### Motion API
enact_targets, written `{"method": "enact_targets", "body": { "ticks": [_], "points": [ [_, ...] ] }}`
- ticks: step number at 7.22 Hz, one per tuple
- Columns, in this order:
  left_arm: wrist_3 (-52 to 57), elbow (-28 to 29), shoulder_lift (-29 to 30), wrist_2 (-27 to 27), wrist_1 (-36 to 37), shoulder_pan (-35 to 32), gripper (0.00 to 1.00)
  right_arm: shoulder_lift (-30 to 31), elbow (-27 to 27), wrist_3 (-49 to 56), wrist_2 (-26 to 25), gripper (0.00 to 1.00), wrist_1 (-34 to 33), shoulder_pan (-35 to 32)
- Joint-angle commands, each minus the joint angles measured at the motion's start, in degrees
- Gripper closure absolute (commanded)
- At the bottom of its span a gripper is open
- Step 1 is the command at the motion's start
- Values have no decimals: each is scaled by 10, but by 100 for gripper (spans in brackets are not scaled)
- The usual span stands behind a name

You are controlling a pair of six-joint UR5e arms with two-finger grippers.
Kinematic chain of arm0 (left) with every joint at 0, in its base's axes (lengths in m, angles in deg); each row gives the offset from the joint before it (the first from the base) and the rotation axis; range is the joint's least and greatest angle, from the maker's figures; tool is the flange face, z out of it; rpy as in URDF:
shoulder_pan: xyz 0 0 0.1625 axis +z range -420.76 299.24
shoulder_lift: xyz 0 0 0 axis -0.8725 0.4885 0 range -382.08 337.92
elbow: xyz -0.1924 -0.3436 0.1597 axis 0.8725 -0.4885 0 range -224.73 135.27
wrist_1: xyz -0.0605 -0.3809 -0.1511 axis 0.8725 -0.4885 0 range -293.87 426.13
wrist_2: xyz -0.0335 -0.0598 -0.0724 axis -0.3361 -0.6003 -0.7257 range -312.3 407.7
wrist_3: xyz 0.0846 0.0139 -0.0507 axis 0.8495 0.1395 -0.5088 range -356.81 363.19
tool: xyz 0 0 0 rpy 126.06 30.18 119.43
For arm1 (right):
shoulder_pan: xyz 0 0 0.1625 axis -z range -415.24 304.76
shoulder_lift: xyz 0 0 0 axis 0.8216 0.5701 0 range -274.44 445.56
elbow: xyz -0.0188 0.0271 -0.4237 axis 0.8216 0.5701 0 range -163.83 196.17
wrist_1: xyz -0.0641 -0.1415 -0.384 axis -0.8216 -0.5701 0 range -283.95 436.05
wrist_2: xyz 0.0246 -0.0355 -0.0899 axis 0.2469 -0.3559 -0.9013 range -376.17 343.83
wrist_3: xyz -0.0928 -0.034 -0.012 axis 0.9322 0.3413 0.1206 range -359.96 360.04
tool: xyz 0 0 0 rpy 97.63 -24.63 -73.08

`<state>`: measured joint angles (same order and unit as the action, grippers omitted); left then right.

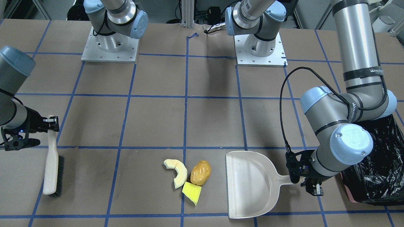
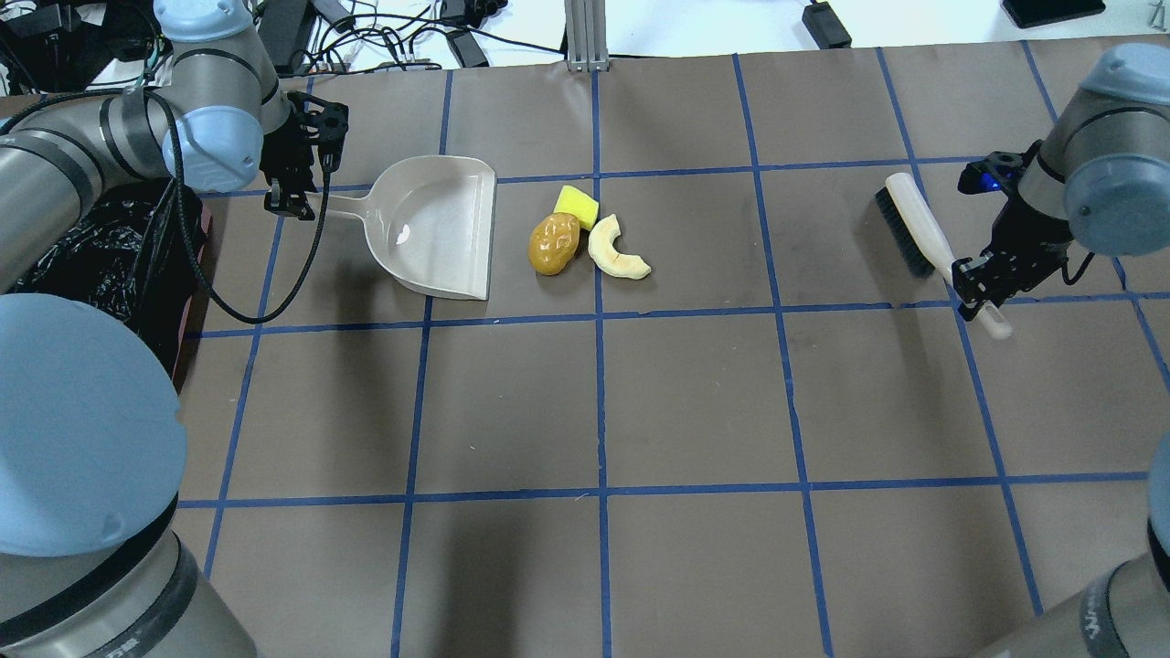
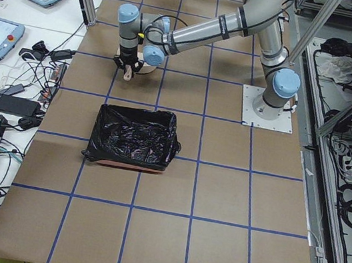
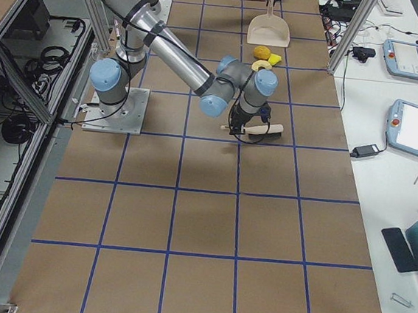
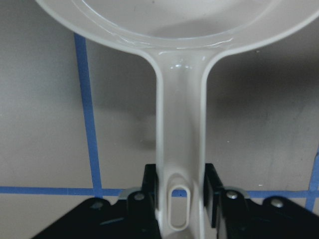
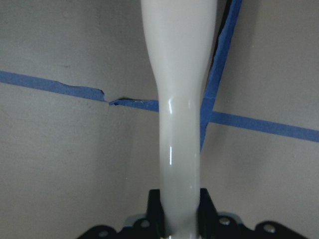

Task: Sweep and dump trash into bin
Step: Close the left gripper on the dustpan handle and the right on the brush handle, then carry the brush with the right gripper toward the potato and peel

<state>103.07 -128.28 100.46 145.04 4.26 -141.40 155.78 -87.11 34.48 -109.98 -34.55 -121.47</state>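
Observation:
The trash lies together on the table: a cream crescent slice (image 1: pixel 176 171), a golden-brown potato-like lump (image 1: pixel 200 172) and a yellow wedge (image 1: pixel 192 192). They sit just off the open mouth of an off-white dustpan (image 1: pixel 251 186). My left gripper (image 1: pixel 303 181) is shut on the dustpan's handle, as the left wrist view (image 5: pixel 180 194) shows. The black-lined bin (image 1: pixel 382 170) stands right behind my left arm. My right gripper (image 1: pixel 51 123) is shut on the handle of a brush (image 1: pixel 52 167), far from the trash; its grip shows in the right wrist view (image 6: pixel 179 209).
Brown table paper with a blue tape grid. The two arm bases (image 1: pixel 109 47) (image 1: pixel 260 47) are bolted at the robot's side. In the overhead view the bin (image 2: pixel 82 247) sits at the left edge, next to the dustpan (image 2: pixel 430 224).

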Motion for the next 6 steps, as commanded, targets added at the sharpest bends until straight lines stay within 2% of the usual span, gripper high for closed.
{"method": "enact_targets", "body": {
  "ticks": [1, 4, 6],
  "points": [
    [-4, 0, 2, 3, -2, -5, 94, 9, 1, -8, 3, 100, 3, -6],
    [-4, 1, 1, 3, -2, -8, 94, 19, 5, -132, 6, 100, 13, -72],
    [-4, 1, 1, 3, -2, -10, 94, 19, 27, -283, 45, 100, 42, -143]
  ]
}}
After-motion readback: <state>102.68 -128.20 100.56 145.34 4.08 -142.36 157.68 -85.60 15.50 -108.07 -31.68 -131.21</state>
